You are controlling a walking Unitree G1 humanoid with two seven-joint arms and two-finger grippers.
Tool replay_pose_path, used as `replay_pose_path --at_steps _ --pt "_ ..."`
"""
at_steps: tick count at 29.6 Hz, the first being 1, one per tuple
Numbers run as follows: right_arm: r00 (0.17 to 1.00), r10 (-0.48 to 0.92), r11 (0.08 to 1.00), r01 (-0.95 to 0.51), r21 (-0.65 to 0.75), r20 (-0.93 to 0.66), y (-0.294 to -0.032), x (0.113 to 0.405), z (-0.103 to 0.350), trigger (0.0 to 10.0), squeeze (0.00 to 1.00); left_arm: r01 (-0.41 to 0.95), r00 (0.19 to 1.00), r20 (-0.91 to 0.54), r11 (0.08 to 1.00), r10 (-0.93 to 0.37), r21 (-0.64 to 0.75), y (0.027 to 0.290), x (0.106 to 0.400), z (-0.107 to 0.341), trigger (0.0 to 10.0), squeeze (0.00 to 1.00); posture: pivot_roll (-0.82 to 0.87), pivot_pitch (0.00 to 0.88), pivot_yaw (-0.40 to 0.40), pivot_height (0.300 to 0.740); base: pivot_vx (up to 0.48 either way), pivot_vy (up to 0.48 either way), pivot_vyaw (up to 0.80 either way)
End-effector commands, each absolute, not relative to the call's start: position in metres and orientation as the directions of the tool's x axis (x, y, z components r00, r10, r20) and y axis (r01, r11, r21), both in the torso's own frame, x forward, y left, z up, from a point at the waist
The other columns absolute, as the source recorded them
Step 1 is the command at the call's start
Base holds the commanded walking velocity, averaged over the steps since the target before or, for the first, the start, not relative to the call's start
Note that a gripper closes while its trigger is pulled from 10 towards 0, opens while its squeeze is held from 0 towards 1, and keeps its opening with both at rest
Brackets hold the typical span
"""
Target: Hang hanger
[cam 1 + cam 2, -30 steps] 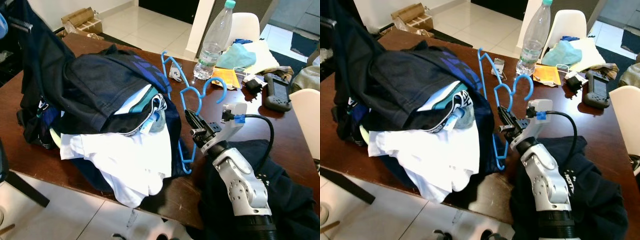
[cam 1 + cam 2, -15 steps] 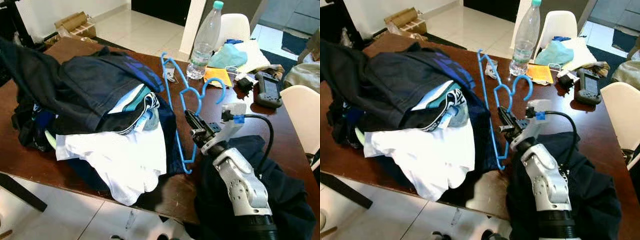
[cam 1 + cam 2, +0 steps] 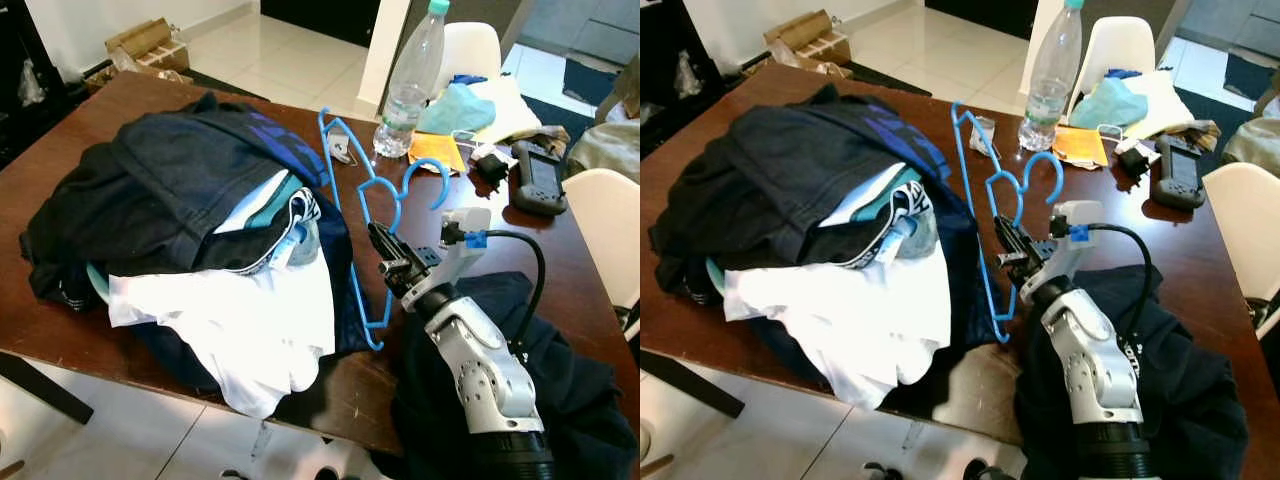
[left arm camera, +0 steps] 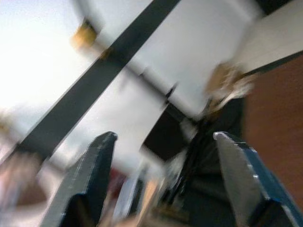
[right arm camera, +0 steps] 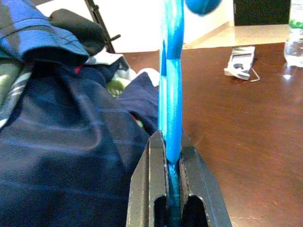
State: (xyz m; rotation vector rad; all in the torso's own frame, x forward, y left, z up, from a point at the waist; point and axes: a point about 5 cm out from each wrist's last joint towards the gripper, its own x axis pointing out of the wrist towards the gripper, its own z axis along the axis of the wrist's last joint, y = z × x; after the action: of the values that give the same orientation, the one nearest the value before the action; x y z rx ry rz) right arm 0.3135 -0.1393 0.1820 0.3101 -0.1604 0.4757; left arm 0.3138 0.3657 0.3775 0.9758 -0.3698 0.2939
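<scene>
A blue plastic hanger [image 3: 424, 165] stands tilted on the brown table [image 3: 100, 100], leaning against the right side of a pile of clothes [image 3: 190, 190]. My right gripper [image 3: 378, 238] is shut on the hanger's upper part, near the hook. In the right wrist view the fingertips [image 5: 154, 156] clamp the blue bar [image 5: 170, 94] between them. The hanger's hook points to the right, away from the pile. In the blurred left wrist view, my left gripper [image 4: 163, 156] is open, with nothing between its fingers.
A white garment [image 3: 250, 320] hangs over the table's near edge. Under my right arm lies a dark garment [image 3: 570, 400]. At the far side are a water bottle [image 3: 405, 80], a game controller [image 3: 535, 180], papers and white chairs [image 3: 605, 230].
The dark garment that was held up at the far left has come down onto the pile. The camera has shifted a little. My right gripper still holds the hanger in the same spot.
</scene>
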Motion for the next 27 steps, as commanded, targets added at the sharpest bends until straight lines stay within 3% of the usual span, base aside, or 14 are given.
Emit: replay_pose_path --at_steps 1,2,3,4,8,10,11,13,17,21,27 --pt "0.885 0.419 0.849 -0.461 0.260 0.201 -0.142 0.312 0.177 10.0 0.00 -0.255 0.933 0.349 0.532 -0.084 0.808 0.343 0.321 0.367 10.0 1.00 0.18 0.185 -0.072 0.740 0.000 0.000 0.00" --pt "0.884 0.424 0.847 -0.464 0.260 0.197 -0.141 0.312 0.177 10.0 0.00 -0.016 0.944 0.178 0.501 -0.277 0.865 0.315 0.322 0.345 10.0 0.00 0.18 0.185 -0.072 0.740 0.000 0.000 0.00" --pt "0.884 0.424 0.847 -0.464 0.260 0.197 -0.141 0.312 0.177 10.0 0.00 -0.016 0.944 0.178 0.501 -0.277 0.865 0.315 0.322 0.345 10.0 0.00 0.18 0.185 -0.072 0.740 0.000 0.000 0.00" --pt "0.882 0.429 0.845 -0.468 0.258 0.195 -0.140 0.312 0.176 10.0 0.00 0.185 0.917 0.000 0.425 -0.398 0.886 0.294 0.317 0.318 10.0 0.00 0.18 0.185 -0.072 0.740 0.000 0.000 0.00" --pt "0.882 0.429 0.845 -0.468 0.258 0.195 -0.140 0.312 0.176 10.0 0.00 0.185 0.917 0.000 0.425 -0.398 0.886 0.294 0.317 0.318 10.0 0.00 0.18 0.185 -0.072 0.740 0.000 0.000 0.00" --pt "0.880 0.436 0.843 -0.472 0.256 0.189 -0.139 0.312 0.175 10.0 0.00 0.501 0.819 -0.358 0.256 -0.449 0.827 0.283 0.296 0.258 10.0 0.00 0.18 0.180 -0.070 0.740 0.000 0.000 0.00" --pt "0.880 0.436 0.844 -0.472 0.255 0.187 -0.140 0.312 0.174 10.0 0.00 0.586 0.774 -0.461 0.213 -0.435 0.782 0.286 0.285 0.241 10.0 0.00 0.18 0.179 -0.068 0.740 0.000 0.000 0.00" --pt "0.881 0.436 0.844 -0.472 0.254 0.185 -0.140 0.312 0.173 10.0 0.00 0.630 0.744 -0.514 0.192 -0.427 0.752 0.287 0.278 0.232 10.0 0.00 0.18 0.178 -0.070 0.740 0.000 0.000 0.00" --pt "0.881 0.437 0.845 -0.471 0.254 0.181 -0.141 0.312 0.172 10.0 0.00 0.606 0.754 -0.483 0.187 -0.445 0.773 0.286 0.275 0.245 10.0 0.00 0.18 0.178 -0.072 0.740 0.000 0.000 0.00" --pt "0.878 0.443 0.841 -0.477 0.255 0.181 -0.138 0.313 0.172 10.0 0.00 0.319 0.879 -0.176 0.273 -0.442 0.908 0.285 0.286 0.307 10.0 0.00 0.19 0.178 -0.071 0.740 0.000 0.000 0.00" --pt "0.878 0.442 0.841 -0.477 0.257 0.182 -0.139 0.313 0.172 10.0 0.00 0.115 0.902 0.055 0.360 -0.429 0.926 0.283 0.282 0.353 10.0 0.00 0.19 0.184 -0.069 0.740 0.000 0.000 0.00"
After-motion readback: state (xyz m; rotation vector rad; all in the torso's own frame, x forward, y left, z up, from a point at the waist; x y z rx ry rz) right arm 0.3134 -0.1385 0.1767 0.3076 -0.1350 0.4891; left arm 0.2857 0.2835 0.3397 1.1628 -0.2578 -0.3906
